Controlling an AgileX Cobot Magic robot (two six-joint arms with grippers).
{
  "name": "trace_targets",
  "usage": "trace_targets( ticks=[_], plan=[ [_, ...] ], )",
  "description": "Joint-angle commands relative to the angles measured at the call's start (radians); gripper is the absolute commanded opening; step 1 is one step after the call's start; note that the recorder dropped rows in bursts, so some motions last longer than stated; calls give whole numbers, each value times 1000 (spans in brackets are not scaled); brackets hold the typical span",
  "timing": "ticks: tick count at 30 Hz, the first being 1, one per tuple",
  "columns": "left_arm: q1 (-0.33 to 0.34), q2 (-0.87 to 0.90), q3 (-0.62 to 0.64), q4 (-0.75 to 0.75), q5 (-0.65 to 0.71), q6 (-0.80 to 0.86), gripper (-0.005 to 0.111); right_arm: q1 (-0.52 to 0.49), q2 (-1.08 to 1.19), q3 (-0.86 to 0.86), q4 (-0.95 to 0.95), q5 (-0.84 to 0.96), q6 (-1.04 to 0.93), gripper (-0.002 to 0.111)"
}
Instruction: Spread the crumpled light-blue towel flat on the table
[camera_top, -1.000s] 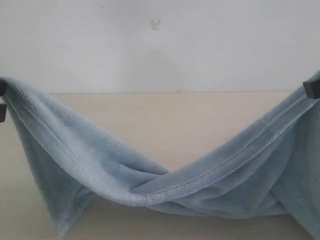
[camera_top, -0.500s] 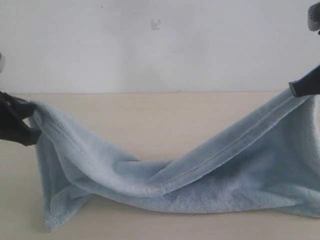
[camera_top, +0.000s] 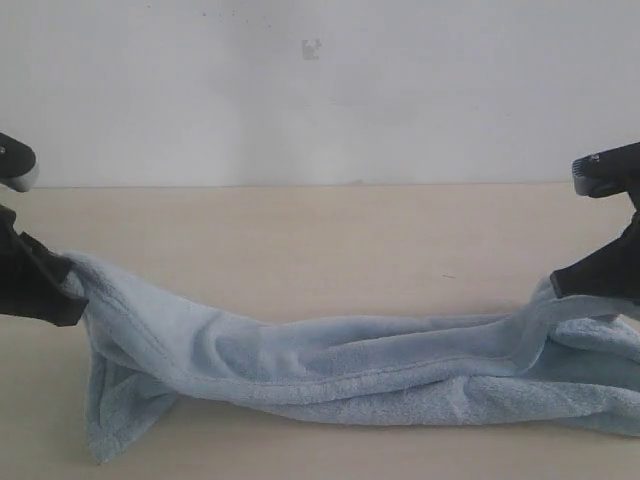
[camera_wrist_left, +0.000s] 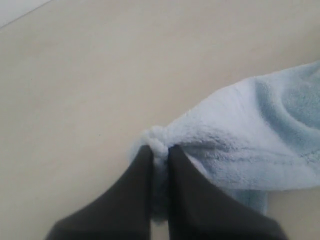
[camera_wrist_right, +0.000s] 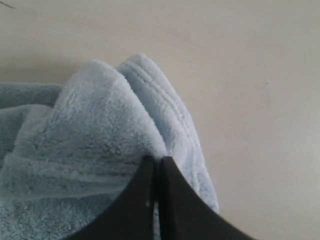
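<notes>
The pale-blue towel (camera_top: 350, 365) lies stretched in a long rumpled band across the cream table (camera_top: 300, 230), folded on itself with a hem running along its length. My left gripper (camera_top: 68, 280) is shut on the towel's left corner (camera_wrist_left: 159, 145), well above the table. At the far right my right gripper (camera_top: 560, 290) is shut on the other corner (camera_wrist_right: 155, 159), with folds of towel (camera_wrist_right: 100, 130) bunched beside it. A loose flap (camera_top: 110, 420) hangs toward the front edge under the left corner.
A plain white wall (camera_top: 320, 90) rises behind the table's far edge. Bare tabletop (camera_top: 320, 240) lies behind the towel. Both arms sit at the outer sides of the exterior view.
Both grippers have come down from high at the sides but are still well above the table. The towel, which hung in a deep sag, now rests on the surface.
</notes>
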Motion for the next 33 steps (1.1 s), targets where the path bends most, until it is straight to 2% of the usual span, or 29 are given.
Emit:
trace_targets(
  ticks=[1, 9, 13, 18, 22, 25, 31, 33],
  plan=[
    [2, -39, -44, -72, 34, -9, 4, -5, -62, 1, 25, -22, -35, 0],
    [2, -259, -71, -112, 35, -11, 4, -5, -322, 1, 21, -146, -40, 0],
    [2, -357, -71, -140, 88, -11, 4, -5, -463, 1, 63, -68, -40, 0],
    [2, -407, -71, -152, 318, 0, 4, -5, -570, 1, 146, 220, -173, 0],
    [2, -392, -71, -194, 534, 21, 4, -5, -579, 1, 359, 447, -417, 0],
    [2, -375, -71, -288, 642, 123, 4, -5, -579, 1, 500, 516, -589, 0],
    [2, -328, -71, -400, 913, 252, 4, -5, -579, 1, 526, 682, -620, 0],
    [2, -306, -71, -400, 924, 254, 4, -3, -581, 11, 523, 682, -629, 0]
  ],
)
